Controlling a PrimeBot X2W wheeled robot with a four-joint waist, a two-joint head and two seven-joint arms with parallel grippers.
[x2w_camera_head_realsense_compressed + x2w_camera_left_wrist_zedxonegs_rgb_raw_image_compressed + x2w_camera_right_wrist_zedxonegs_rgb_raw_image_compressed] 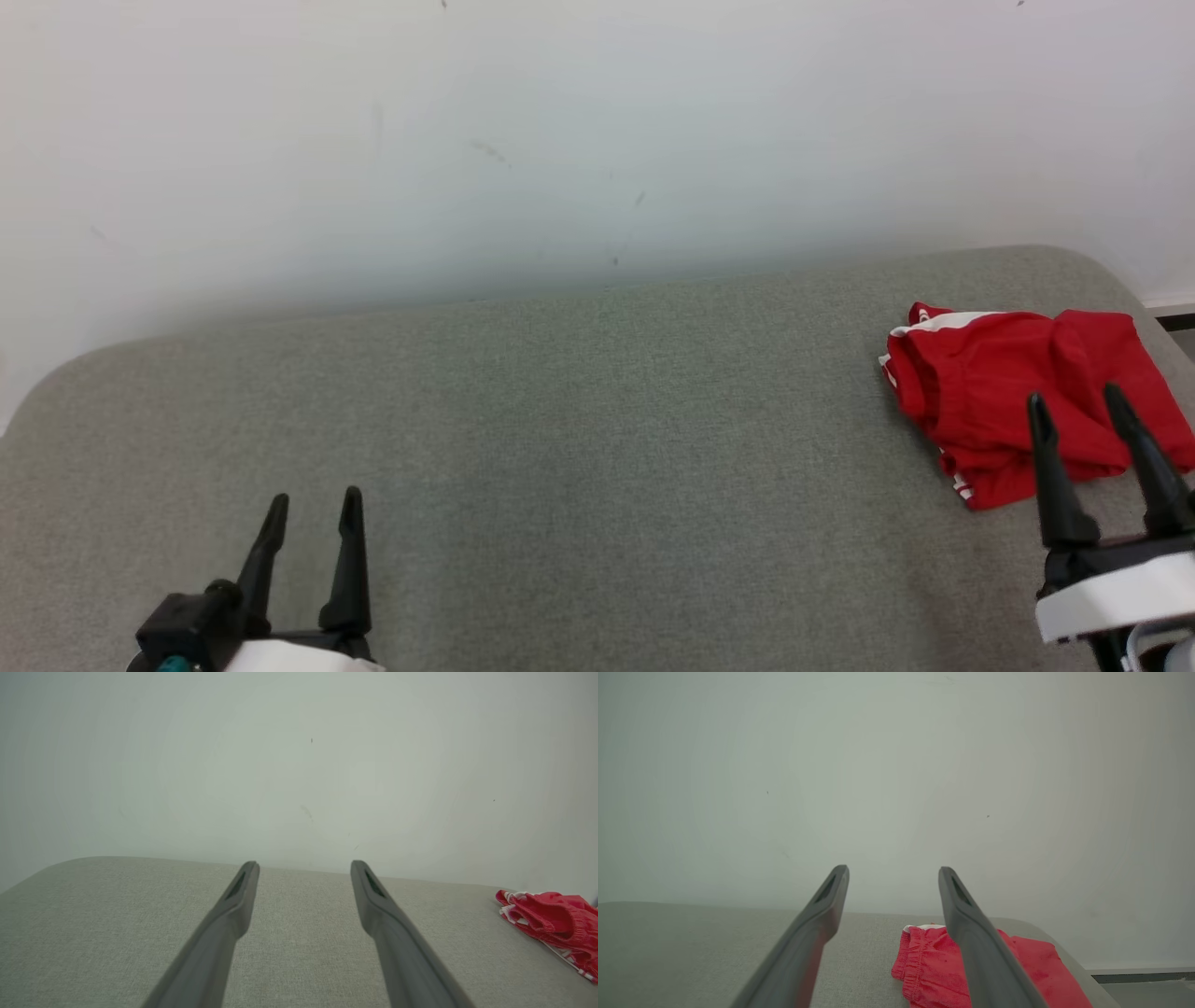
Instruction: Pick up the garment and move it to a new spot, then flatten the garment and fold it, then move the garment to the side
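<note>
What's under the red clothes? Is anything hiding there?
The red garment lies crumpled on the grey fabric surface, which shows beside it. Whether anything is tucked beneath can't be seen, because the cloth covers that spot.

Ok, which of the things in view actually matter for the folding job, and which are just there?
Part of the job:
red shorts, bunched at the right end of the grey fabric surface
right gripper, fingers open, by the shorts
left gripper, fingers open, over bare fabric

Just there:
white wall
dark strip at the wall's foot
</note>
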